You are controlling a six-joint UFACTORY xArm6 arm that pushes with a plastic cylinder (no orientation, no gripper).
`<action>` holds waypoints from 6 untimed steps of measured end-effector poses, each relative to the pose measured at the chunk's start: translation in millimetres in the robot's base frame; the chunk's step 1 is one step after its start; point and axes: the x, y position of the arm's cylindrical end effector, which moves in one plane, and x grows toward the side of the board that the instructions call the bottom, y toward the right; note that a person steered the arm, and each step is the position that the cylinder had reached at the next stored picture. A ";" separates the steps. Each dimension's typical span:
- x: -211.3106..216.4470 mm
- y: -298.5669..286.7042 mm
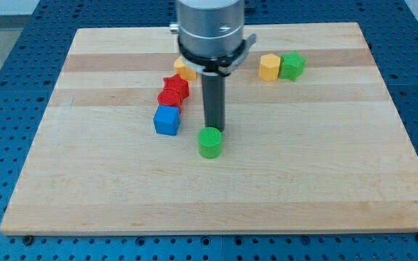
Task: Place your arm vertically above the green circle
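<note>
Camera view, the only one. No brand, label or other writing can be read anywhere: the arm's grey housing (pixel 210 25), the blocks and the wooden tabletop (pixel 303 181) are all plain.

The green circle (pixel 210 142) lies near the middle of the tabletop, a little toward the view's left of centre and well apart from every edge. It is a short, upright round block with a ribbed top.

My tip (pixel 215 130) comes down as a straight dark rod from the grey housing and ends just above the green circle in the view, at the circle's far rim, slightly toward the view's right. Whether the tip touches the block or stands just behind it cannot be told from this angle. The tool is a bare rod with nothing that opens or closes, and it holds nothing.

To the view's left of the rod, a blue cube (pixel 167 120) sits near the green circle. Just above it toward the top edge lie two red blocks, one (pixel 170 98) touching the other, a star-like one (pixel 176 85). A yellow block (pixel 184 69) is partly hidden behind the housing. Nearer the top right corner, a yellow block (pixel 269 67) and a green block (pixel 292 65) stand touching each other.
</note>
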 end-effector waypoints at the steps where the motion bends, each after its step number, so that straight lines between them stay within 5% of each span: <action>1: -19.2 14.2; 6: -54.4 20.0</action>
